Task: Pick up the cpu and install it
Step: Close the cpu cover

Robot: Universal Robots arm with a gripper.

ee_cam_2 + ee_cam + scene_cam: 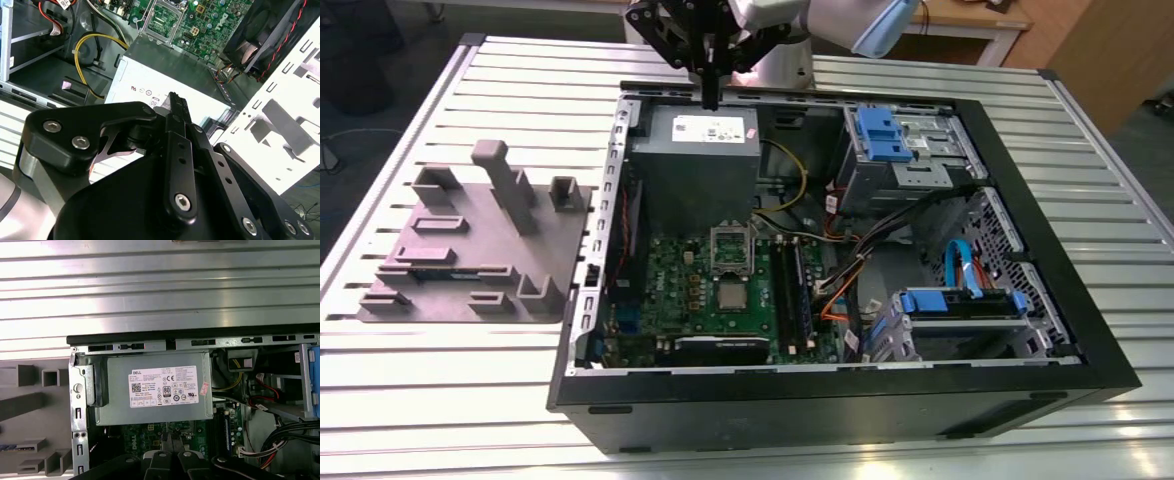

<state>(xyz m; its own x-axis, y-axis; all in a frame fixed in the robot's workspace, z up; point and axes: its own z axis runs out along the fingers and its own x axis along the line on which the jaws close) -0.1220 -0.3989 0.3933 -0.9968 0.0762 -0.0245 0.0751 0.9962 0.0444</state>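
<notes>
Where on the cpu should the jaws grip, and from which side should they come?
Grip the cpu by two opposite thin edges, coming straight down. It lies flat on the motherboard, shiny top up, with the socket frame close beside it, so a side approach looks blocked.

Exterior view high over PC case (854,405), both wrist views near PSU (155,390) (165,75)

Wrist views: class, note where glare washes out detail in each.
First wrist view: bright glare bands across the ribbed table. Second wrist view: the power supply and the metal panel are washed pale; the black hand looks dark.
</notes>
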